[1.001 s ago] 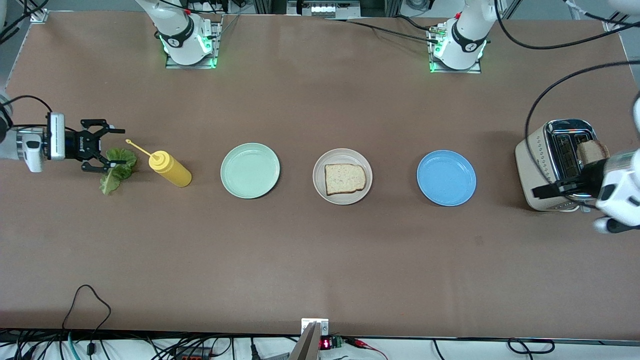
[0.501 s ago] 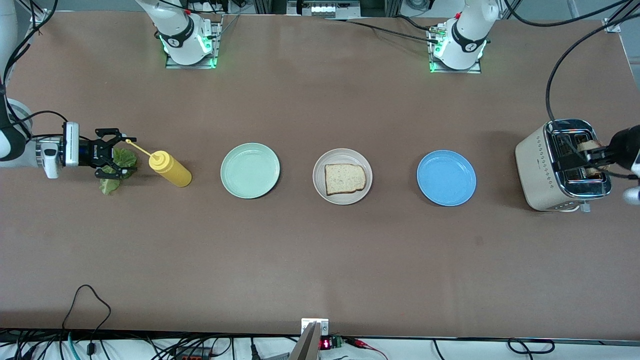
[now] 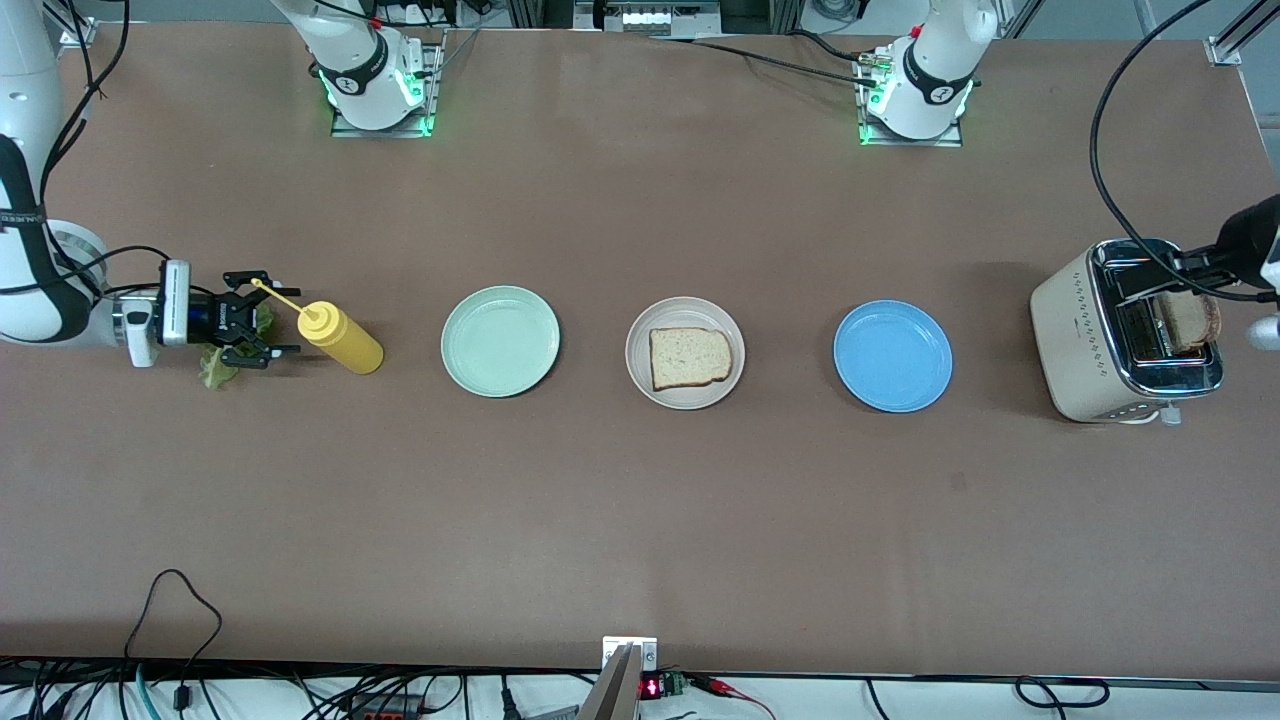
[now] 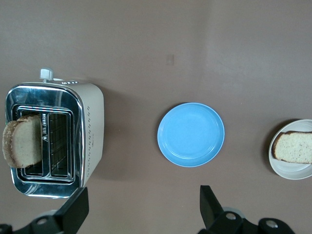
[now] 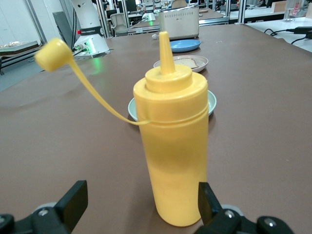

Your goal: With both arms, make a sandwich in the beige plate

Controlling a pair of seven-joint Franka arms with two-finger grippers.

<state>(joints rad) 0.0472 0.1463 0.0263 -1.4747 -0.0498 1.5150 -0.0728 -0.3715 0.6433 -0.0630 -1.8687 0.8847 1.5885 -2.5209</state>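
The beige plate (image 3: 686,307) sits mid-table with one bread slice (image 3: 690,357) on it. A second slice (image 3: 1187,320) stands in a slot of the toaster (image 3: 1075,330), also seen in the left wrist view as slice (image 4: 22,147) and toaster (image 4: 92,126). My left gripper (image 3: 1185,268) hangs over the toaster, open (image 4: 141,209) and empty. The lettuce leaf (image 3: 212,368) lies at the right arm's end, mostly hidden under my right gripper (image 3: 272,316). That gripper (image 5: 141,209) is open and low, with the yellow bottle (image 5: 173,146) just ahead of its fingers.
The yellow squeeze bottle (image 3: 340,337) stands beside the lettuce, its cap hanging on a strap (image 3: 275,295). A mint green plate (image 3: 500,341) and a blue plate (image 3: 892,356) flank the beige plate. The blue plate (image 4: 191,134) lies between toaster and beige plate (image 4: 292,173).
My right gripper has moved along the table toward the yellow bottle and now covers more of the lettuce. My left arm has risen and is still over the toaster.
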